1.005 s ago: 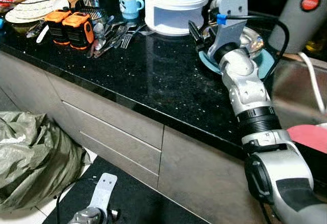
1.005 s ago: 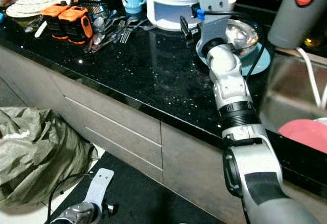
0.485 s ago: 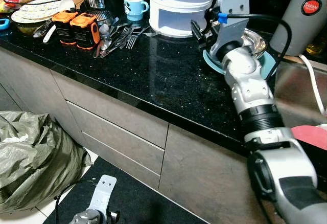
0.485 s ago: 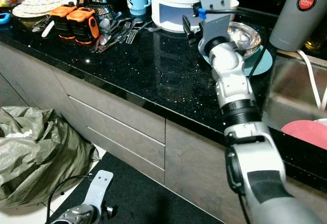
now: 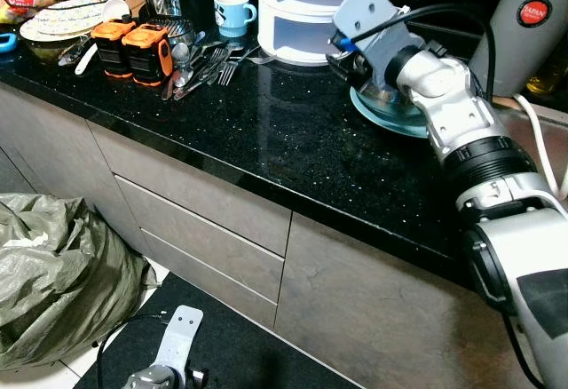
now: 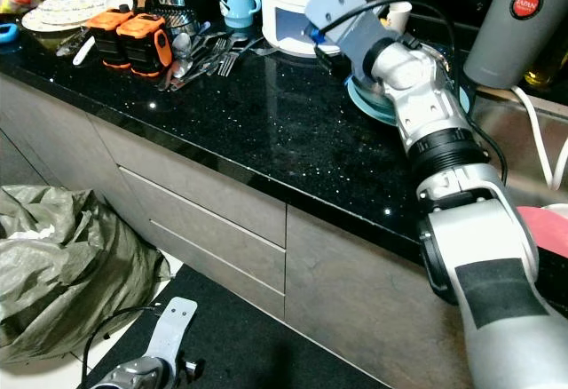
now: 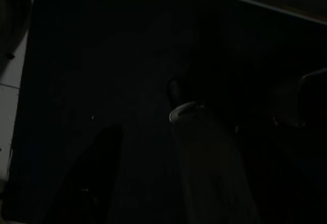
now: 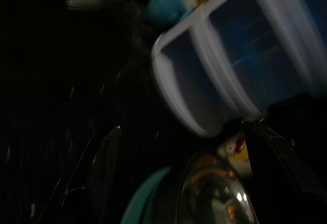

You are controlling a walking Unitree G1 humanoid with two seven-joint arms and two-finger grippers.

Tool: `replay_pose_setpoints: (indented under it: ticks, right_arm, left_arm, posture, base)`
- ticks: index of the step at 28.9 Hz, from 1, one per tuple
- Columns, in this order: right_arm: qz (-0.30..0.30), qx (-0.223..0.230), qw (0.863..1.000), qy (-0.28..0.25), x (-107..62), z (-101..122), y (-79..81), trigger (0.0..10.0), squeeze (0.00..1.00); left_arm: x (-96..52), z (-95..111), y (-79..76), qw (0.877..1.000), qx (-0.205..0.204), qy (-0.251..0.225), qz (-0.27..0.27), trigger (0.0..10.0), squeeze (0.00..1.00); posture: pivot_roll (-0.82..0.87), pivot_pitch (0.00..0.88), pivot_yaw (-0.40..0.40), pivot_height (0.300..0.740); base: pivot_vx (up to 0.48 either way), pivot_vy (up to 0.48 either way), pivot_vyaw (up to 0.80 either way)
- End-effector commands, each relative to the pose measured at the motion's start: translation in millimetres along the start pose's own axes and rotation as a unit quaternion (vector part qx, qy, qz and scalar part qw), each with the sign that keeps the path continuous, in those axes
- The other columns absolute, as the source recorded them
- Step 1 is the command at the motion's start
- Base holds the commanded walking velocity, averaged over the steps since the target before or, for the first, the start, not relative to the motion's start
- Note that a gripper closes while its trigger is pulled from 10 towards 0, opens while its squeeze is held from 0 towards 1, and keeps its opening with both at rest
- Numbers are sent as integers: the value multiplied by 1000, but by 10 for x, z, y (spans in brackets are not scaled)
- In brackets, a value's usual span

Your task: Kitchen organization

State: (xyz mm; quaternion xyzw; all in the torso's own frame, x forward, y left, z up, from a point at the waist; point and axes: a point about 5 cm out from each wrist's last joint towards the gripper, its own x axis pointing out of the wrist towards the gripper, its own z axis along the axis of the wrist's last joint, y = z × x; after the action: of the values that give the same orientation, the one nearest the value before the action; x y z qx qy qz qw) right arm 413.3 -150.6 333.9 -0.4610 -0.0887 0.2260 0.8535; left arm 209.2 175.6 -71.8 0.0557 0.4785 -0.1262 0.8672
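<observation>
Silver R arm [image 5: 461,131] bent over teal plate [image 5: 390,118]

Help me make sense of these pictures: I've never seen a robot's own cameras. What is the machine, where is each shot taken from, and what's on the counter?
It is a walking humanoid robot. The two bright pictures come from its head, looking down at a black counter. The two dark ones come from cameras on its wrists.

The silver right arm reaches over the counter; its right gripper is at a metal bowl sitting on a teal plate. Whether it grips anything is unclear. The left gripper hangs idle near the floor.

Also on the counter: a white stacked container, a blue mug, loose cutlery and two orange-and-black packs.
</observation>
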Motion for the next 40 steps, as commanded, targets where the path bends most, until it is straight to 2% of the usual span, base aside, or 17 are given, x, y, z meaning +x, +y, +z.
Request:
replay_pose_setpoints:
  ticks: [1, 5, 6, 8, 10, 15, 21, 22, 23, 24, 30, 40]
  right_arm:
    - [19, -20, 999, 28, -22, -37, -48, 10000, 0]
    - [34, -34, 996, 75, -56, -133, -105, 10000, 0]
    - [34, -23, 995, 94, -90, -171, -163, 10000, 0]
    - [33, -19, 995, 97, -97, -177, -176, 10000, 0]
    - [68, -17, 989, 131, -165, -261, -210, 10000, 0]
    - [60, -6, 984, 169, -241, -320, -321, 10000, 0]
    - [79, -1, 978, 194, -279, -361, -331, 10000, 0]
    - [83, 2, 977, 195, -278, -364, -324, 4706, 0]
    - [82, 3, 977, 196, -277, -364, -323, 4706, 0]
    - [86, 6, 977, 195, -275, -363, -314, 0, 0]
    - [110, 9, 974, 197, -282, -376, -282, 0, 0]
    - [109, -5, 978, 176, -285, -282, -344, 0, 0]
  left_arm:
    - [1, -73, -38, 1000, 4, 9, -7, 10000, 0]
    - [2, -90, -49, 1000, 5, 11, -9, 10000, 0]
    - [1, -100, -53, 1000, 4, 10, -9, 10000, 0]
    - [1, -102, -54, 1000, 3, 10, -9, 10000, 0]
    - [-1, -117, -53, 1000, 2, 11, -10, 10000, 0]
    - [-6, -138, -44, 1000, 4, 13, -10, 10000, 0]
    - [-14, -156, -24, 1000, 6, 16, -9, 10000, 0]
    - [-15, -157, -21, 1000, 6, 16, -8, 10000, 0]
    - [-15, -158, -19, 1000, 6, 17, -8, 10000, 0]
    - [-15, -157, -16, 1000, 6, 17, -8, 10000, 0]
    - [-16, -151, -10, 1000, 9, 17, -7, 10000, 0]
    - [-13, -128, -9, 1000, 10, 14, -6, 10000, 0]
  posture:
    - [7, 133, -22, 740]
    - [4, 152, -27, 740]
    - [2, 159, -28, 740]
    - [2, 159, -28, 740]
    - [-4, 175, -30, 740]
    - [-8, 189, -27, 740]
    - [-8, 200, -22, 740]
    - [-7, 201, -21, 740]
    - [-7, 201, -21, 740]
    - [-6, 205, -19, 740]
    - [-3, 204, -17, 740]
    - [-4, 186, -18, 740]
  base:
    - [0, 0, 0]
    - [0, 0, 0]
    - [0, 0, 0]
    - [0, 0, 0]
    - [0, 0, 0]
    - [0, 0, 0]
    - [0, 0, 0]
    - [0, 0, 0]
    - [0, 0, 0]
    - [0, 0, 0]
    - [0, 0, 0]
    - [0, 0, 0]
